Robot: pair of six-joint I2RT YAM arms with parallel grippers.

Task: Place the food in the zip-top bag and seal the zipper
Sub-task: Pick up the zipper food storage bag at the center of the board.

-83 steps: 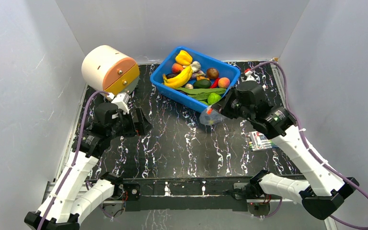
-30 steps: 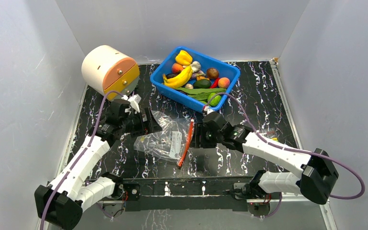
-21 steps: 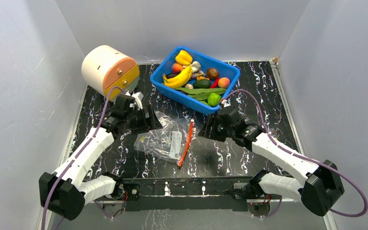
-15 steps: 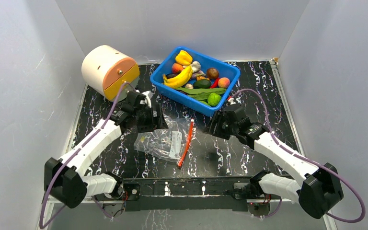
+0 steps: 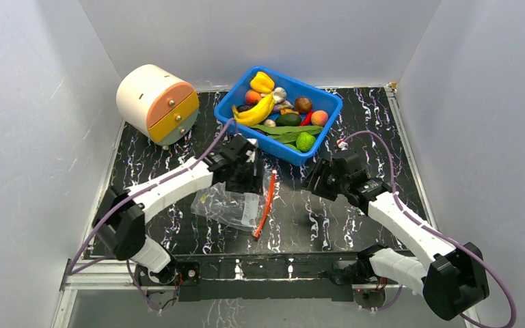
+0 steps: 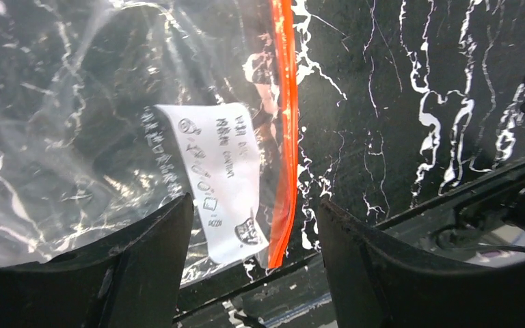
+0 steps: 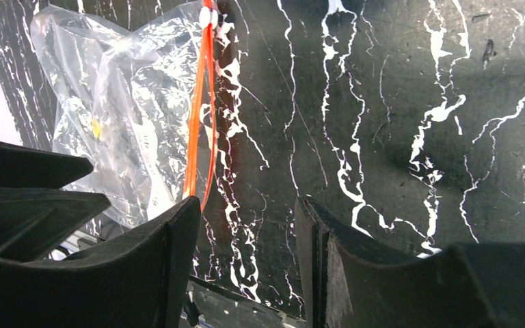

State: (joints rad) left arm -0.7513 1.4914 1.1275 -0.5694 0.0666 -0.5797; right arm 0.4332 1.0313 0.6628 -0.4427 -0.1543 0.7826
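Black marbled desk (image 5: 376, 143) has a blue bin (image 5: 268, 143) at the back, with the food (image 5: 254, 113) all piled in it. The clear bag (image 5: 227, 203) lies flat mid-desk, with its zipper (image 5: 266, 203) along the right edge. The left hand (image 6: 253, 212) hovers over the bag, fingers apart, gripping nothing. The right hand (image 7: 246, 205) hangs over bare desk just right of the zipper, fingers apart too.

Clear zip-top bag (image 5: 231, 203) lies flat; food (image 5: 277, 109) heaped in blue bin (image 5: 301, 83).
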